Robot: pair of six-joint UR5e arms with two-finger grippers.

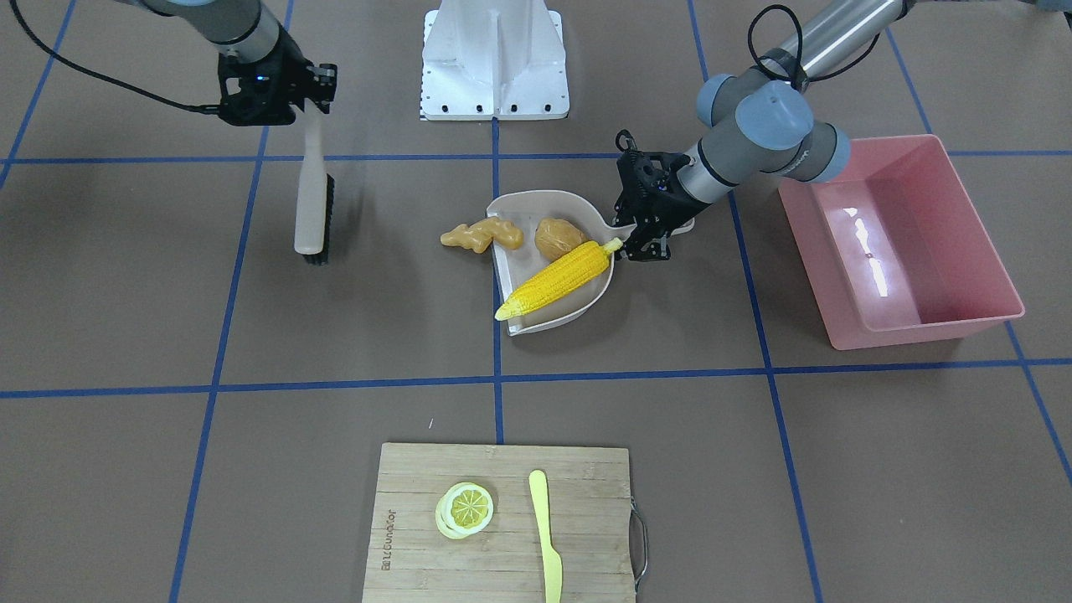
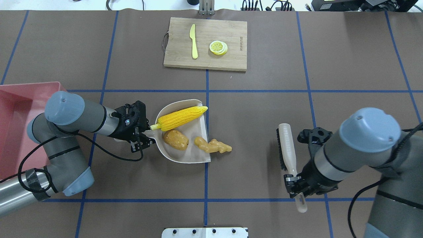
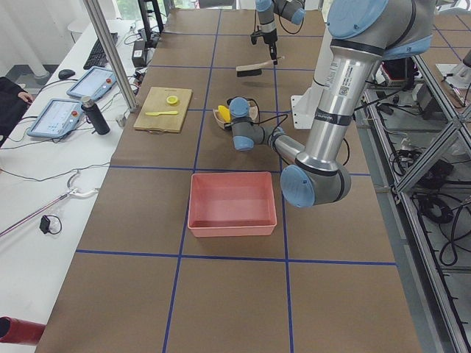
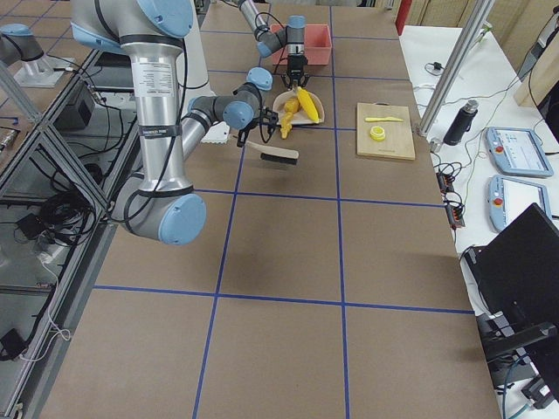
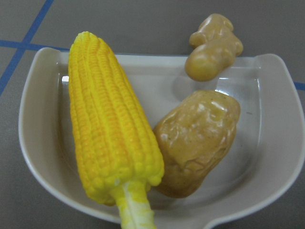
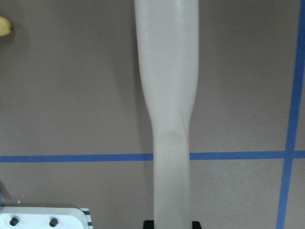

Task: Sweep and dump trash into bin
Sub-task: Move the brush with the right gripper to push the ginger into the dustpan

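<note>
Bin (image 2: 13,109) partly outside overhead view

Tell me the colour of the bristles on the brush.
Black. The bristles show best in the exterior front-facing view, along the beige handle's side.

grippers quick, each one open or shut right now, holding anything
Left gripper: closed on the dustpan handle.
Right gripper: closed on the brush handle.
</note>
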